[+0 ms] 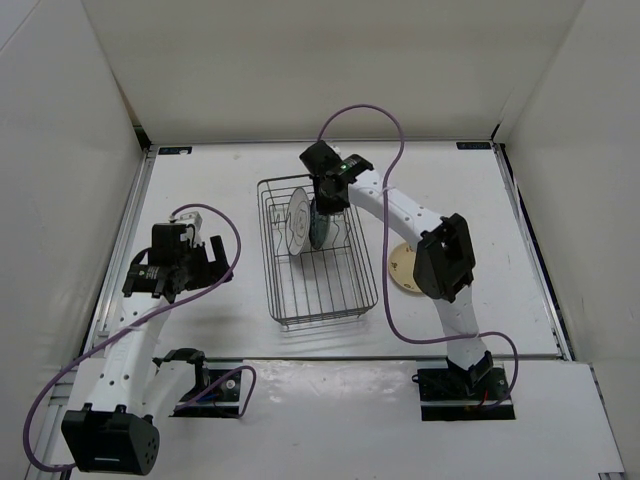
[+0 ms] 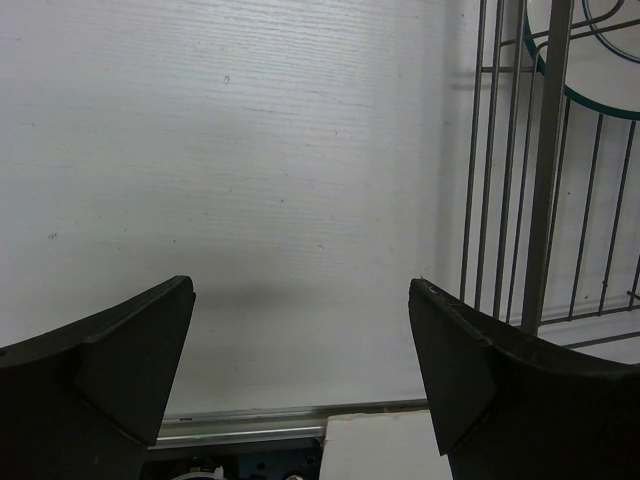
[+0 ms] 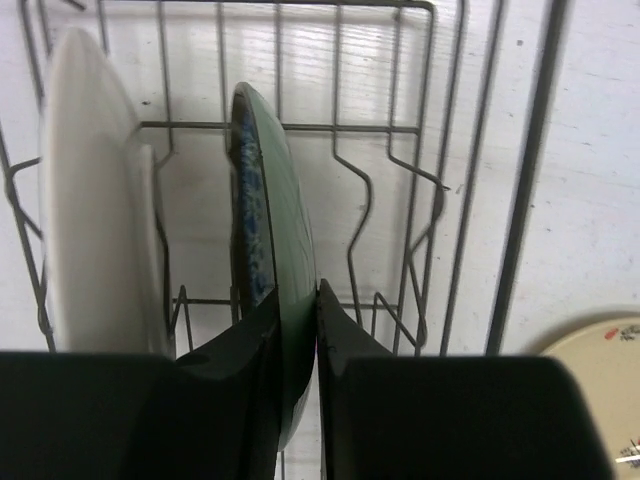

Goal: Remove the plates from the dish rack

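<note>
The right gripper (image 3: pixel 297 297) was down inside the dish rack (image 1: pixel 318 322), jaws nipped in tight on the near rim of the teal-blue plate (image 3: pixel 268 200), one finger on each face. That plate stood upright on edge among the divider prongs, running straight away from the pincer. Just to its left stood the white plate (image 3: pixel 90 210), also on edge and clear of the fingers. The cream plate (image 1: pixel 402 272) lay flat on the table (image 1: pixel 220 180) outside the rack, on its right side, partly under the right arm. Over on the left, the left gripper (image 2: pixel 300 290) hung wide open above the table beside the rack, holding nothing.
</note>
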Action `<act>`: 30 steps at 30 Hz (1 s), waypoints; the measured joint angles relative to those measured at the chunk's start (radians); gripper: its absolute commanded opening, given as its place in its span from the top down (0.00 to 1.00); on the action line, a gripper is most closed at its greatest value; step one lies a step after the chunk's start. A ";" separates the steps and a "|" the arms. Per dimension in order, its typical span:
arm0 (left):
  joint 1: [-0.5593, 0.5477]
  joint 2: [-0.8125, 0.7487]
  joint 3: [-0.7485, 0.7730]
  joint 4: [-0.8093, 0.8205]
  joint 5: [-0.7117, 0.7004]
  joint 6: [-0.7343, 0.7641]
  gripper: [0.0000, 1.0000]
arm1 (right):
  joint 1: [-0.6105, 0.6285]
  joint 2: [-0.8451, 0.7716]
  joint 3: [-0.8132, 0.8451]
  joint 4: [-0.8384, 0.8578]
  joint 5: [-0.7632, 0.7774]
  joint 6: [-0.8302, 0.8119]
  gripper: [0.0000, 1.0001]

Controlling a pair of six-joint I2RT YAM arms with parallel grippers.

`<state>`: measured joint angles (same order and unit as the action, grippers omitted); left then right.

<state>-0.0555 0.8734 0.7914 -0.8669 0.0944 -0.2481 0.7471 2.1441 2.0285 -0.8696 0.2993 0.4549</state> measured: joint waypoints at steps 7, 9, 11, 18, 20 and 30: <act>0.000 -0.001 0.000 0.003 0.000 0.000 0.01 | 0.000 0.000 0.047 -0.050 0.063 0.040 0.90; 0.000 -0.001 0.000 0.003 0.000 0.001 0.01 | 0.000 0.000 0.056 -0.053 0.078 0.044 0.90; 0.000 -0.001 0.000 0.004 0.000 0.001 0.01 | 0.000 -0.008 0.069 -0.059 0.102 0.043 0.90; 0.000 -0.005 0.000 0.003 0.000 0.003 0.01 | -0.010 -0.213 0.063 -0.058 0.227 -0.008 0.93; 0.000 -0.008 0.000 0.003 0.000 0.003 0.01 | -0.034 -0.365 -0.030 -0.022 0.245 -0.022 0.97; 0.000 -0.021 -0.013 0.006 -0.001 0.003 0.01 | -0.413 -0.940 -0.746 0.125 0.122 0.037 1.00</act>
<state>-0.0555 0.8524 0.7784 -0.8604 0.0933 -0.2451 0.3344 1.2041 1.2827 -0.7444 0.4210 0.4923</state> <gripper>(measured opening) 0.992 0.142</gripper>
